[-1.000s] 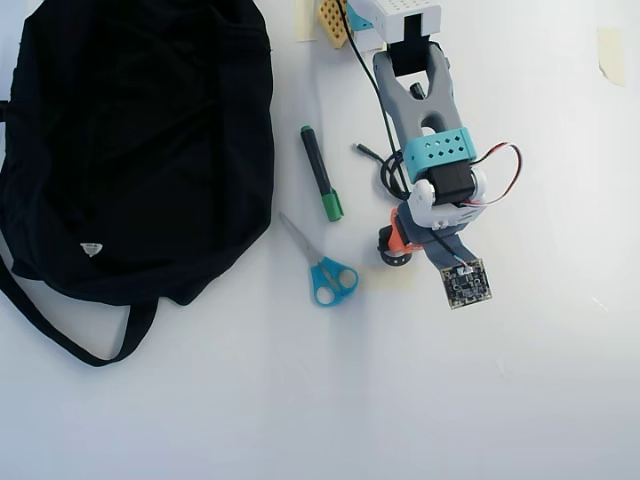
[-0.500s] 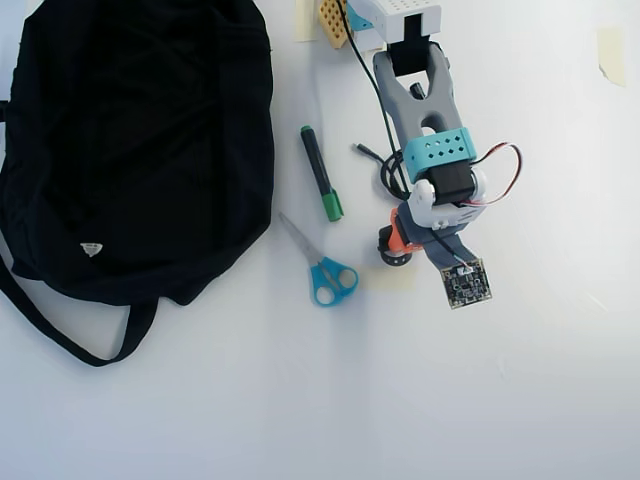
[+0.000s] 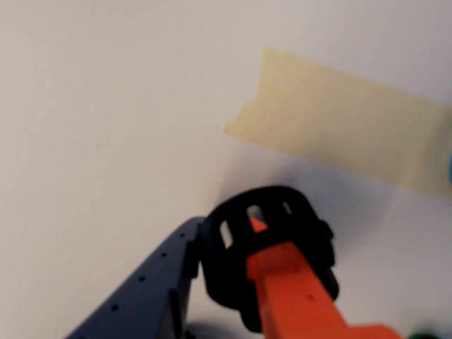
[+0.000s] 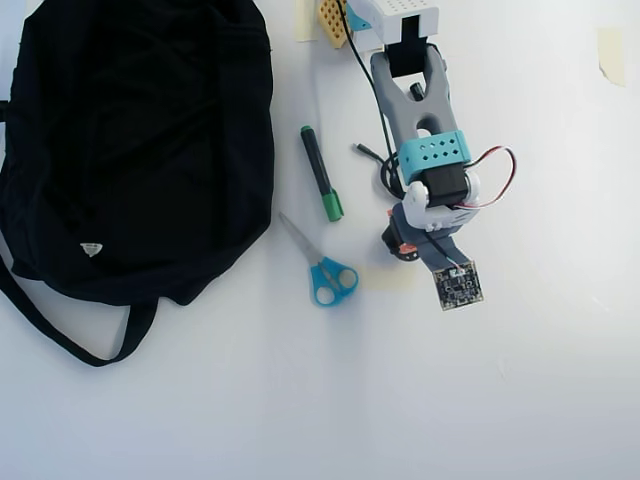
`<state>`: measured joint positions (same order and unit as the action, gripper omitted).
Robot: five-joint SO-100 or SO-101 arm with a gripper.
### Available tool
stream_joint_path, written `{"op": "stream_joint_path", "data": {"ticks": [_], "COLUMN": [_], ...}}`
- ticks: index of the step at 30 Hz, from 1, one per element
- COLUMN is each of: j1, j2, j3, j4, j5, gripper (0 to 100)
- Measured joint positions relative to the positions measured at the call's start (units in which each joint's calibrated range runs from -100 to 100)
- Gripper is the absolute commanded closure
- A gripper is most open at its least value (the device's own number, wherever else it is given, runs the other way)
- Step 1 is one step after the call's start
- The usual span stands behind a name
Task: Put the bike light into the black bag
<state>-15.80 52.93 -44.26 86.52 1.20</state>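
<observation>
In the wrist view my gripper [image 3: 227, 233] is shut on the bike light [image 3: 282, 201], a small black body with a round loop strap. The grey finger is on its left and the orange finger [image 3: 289, 282] runs through the loop. It is held just over the white table, near a strip of yellow tape [image 3: 346, 134]. In the overhead view the gripper [image 4: 398, 240] is right of the scissors, and the light is mostly hidden under it. The black bag [image 4: 140, 140] lies far left, with its white label [image 4: 91, 249] and long strap [image 4: 60, 335].
Blue-handled scissors [image 4: 325, 272] and a green-tipped marker [image 4: 321, 185] lie between the gripper and the bag. A black cable [image 4: 375, 155] runs beside the arm. More tape pieces [image 4: 609, 52] sit at the top of the overhead view.
</observation>
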Motion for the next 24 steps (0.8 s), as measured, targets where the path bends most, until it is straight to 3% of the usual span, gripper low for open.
{"op": "stream_joint_path", "data": {"ticks": [24], "j1": [-0.29], "j2": [-3.74], "j3": [0.24], "j4": [4.47], "j5": [-0.24], "gripper": [98]}}
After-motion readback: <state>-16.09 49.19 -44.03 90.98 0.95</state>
